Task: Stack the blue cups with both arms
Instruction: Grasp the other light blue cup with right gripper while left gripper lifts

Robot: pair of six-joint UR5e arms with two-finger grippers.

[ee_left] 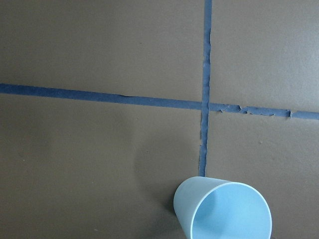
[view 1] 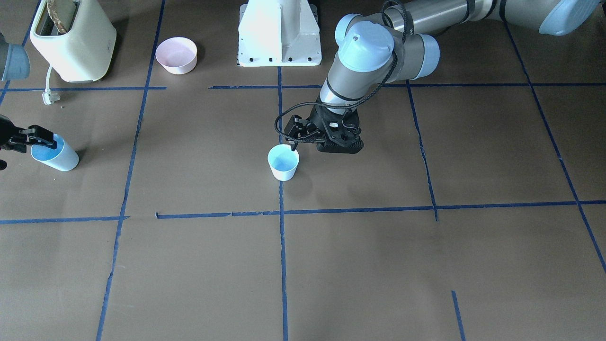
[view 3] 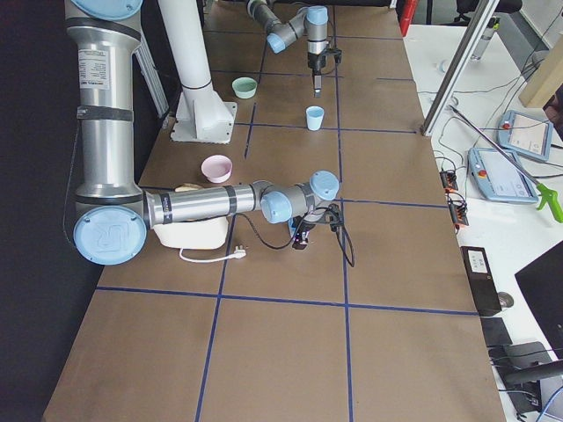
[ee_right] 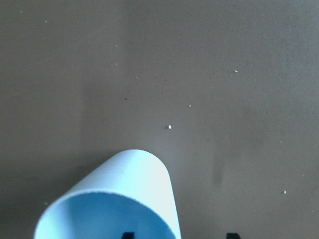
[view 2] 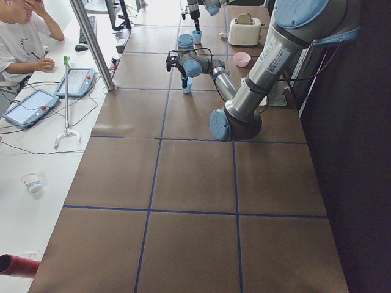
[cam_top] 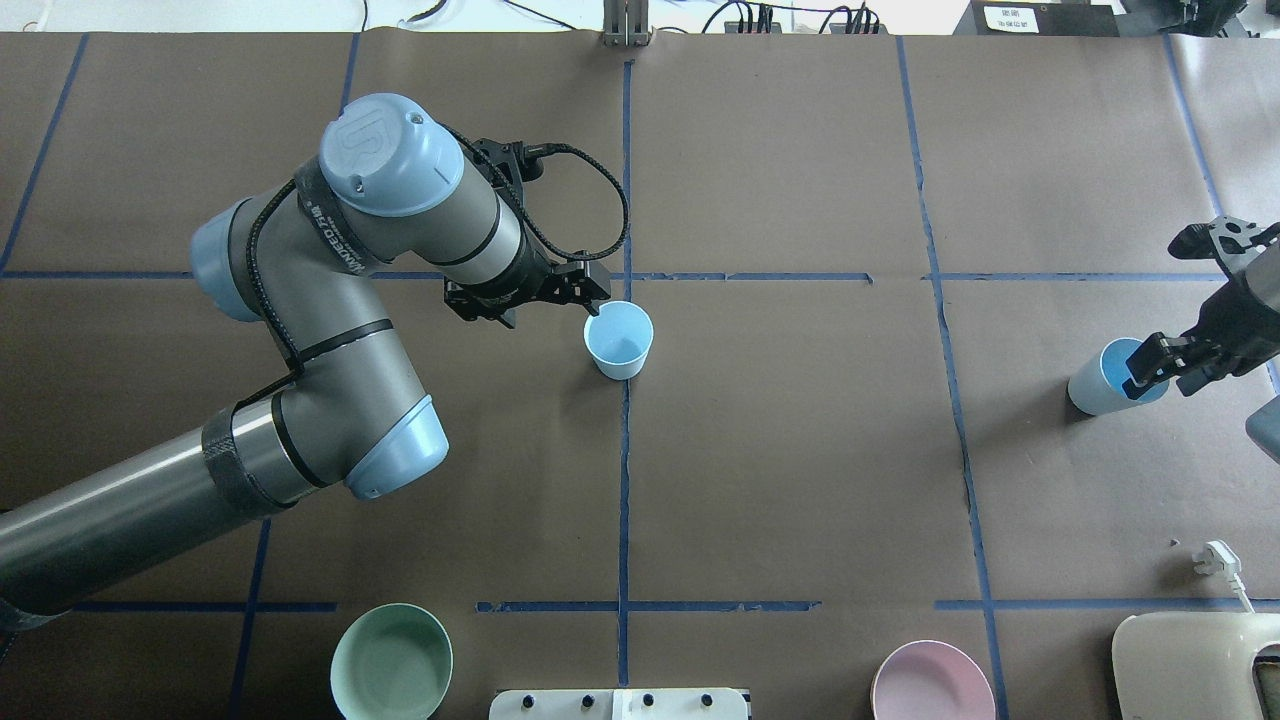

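Note:
One blue cup (view 1: 283, 162) stands upright at the table's middle on a tape line; it also shows in the overhead view (cam_top: 618, 340) and low in the left wrist view (ee_left: 224, 211). My left gripper (cam_top: 545, 297) hangs open just above it and to one side, with one finger over the rim and holding nothing. The other blue cup (cam_top: 1110, 378) is at the table's right end, also seen in the front view (view 1: 54, 154). My right gripper (cam_top: 1165, 372) is open, one fingertip (ee_right: 128, 234) inside that cup (ee_right: 124, 199) and the other outside its wall.
A mint-green bowl (cam_top: 392, 662) and a pink bowl (cam_top: 932, 682) sit near the robot's white pedestal (view 1: 279, 33). A cream toaster (view 1: 71, 40) with a loose plug (cam_top: 1220, 555) stands at the near right corner. An operator (view 2: 21, 43) sits beyond the table.

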